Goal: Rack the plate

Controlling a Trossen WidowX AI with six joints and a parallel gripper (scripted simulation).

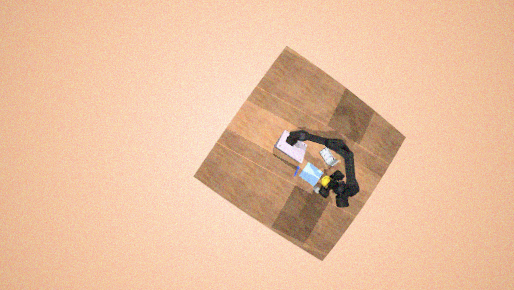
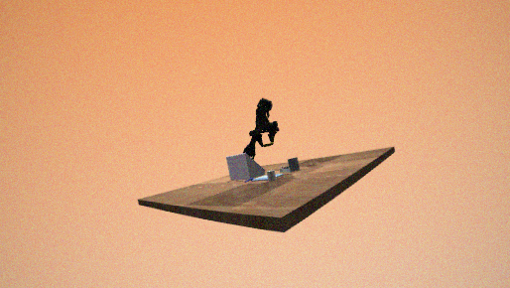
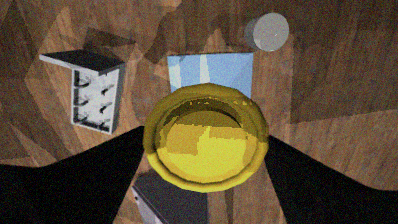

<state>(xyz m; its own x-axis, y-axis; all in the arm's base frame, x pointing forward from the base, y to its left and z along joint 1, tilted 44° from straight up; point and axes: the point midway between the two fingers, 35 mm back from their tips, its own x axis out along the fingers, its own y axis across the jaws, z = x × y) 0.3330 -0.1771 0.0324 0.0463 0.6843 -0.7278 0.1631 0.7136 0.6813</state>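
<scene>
yellow plate (image 3: 205,145) clamped in jaws above table (image 3: 340,150).

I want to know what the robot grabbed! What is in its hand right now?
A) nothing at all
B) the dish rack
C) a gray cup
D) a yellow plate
D: in the wrist view the yellow plate sits squeezed between the two black fingers of the hand, up above the blue mat, while the gray cup and the dish rack stand apart on the table.
</scene>
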